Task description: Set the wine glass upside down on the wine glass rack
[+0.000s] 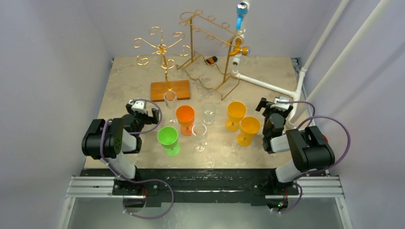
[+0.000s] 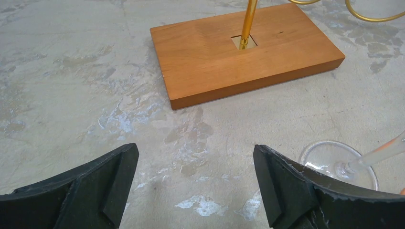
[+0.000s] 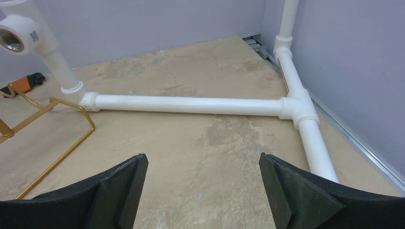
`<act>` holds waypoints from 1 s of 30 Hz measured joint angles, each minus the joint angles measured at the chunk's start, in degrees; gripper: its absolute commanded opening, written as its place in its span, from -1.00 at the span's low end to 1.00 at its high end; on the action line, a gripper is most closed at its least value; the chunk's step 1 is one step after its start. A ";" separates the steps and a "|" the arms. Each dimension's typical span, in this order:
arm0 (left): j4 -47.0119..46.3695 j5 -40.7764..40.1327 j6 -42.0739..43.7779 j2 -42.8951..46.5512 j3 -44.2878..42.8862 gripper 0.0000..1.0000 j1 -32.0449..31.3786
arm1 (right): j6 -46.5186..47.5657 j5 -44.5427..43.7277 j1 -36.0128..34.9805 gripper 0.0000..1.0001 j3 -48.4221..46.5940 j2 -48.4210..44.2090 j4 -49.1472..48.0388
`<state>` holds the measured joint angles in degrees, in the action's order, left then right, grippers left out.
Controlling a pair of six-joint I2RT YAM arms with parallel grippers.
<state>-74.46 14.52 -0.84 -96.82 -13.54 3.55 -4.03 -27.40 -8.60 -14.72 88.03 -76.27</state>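
Several wine glasses stand upright mid-table: three clear ones (image 1: pixel 170 99) (image 1: pixel 208 112) (image 1: pixel 199 136), an orange one (image 1: pixel 185 118), a green one (image 1: pixel 168 140) and two yellow ones (image 1: pixel 235 113) (image 1: pixel 248 130). A gold spiral rack (image 1: pixel 160 47) stands on a wooden base (image 1: pixel 170 89) behind them; the base also shows in the left wrist view (image 2: pixel 243 52). A gold wire rack (image 1: pixel 208 45) stands further back. My left gripper (image 1: pixel 142 109) (image 2: pixel 196 183) is open and empty, left of the glasses, with a clear glass foot (image 2: pixel 340 163) at its right. My right gripper (image 1: pixel 274 106) (image 3: pixel 203 186) is open and empty, right of the yellow glasses.
A white pipe frame (image 1: pixel 267 85) runs along the right back of the table and shows in the right wrist view (image 3: pixel 191 103), with a blue and orange fitting (image 1: pixel 241 16) on top. A small orange and black object (image 1: pixel 211 59) lies behind the wire rack. Walls close in on the left, right and back.
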 measured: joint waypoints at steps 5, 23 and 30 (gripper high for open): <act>0.00 0.00 0.00 0.00 0.00 1.00 0.00 | 0.00 0.00 0.00 0.98 0.00 0.00 0.00; 23.58 4.98 -1.51 14.16 -9.79 1.00 3.96 | -9.49 -0.90 -0.02 0.98 -9.75 -25.75 32.06; 54.51 10.97 1.33 18.93 -31.21 1.00 5.81 | -23.54 14.29 0.00 0.98 -17.55 -28.24 51.91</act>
<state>-19.94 25.50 0.49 -77.89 -44.75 9.37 -27.57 -13.10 -8.60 -32.27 59.79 -24.36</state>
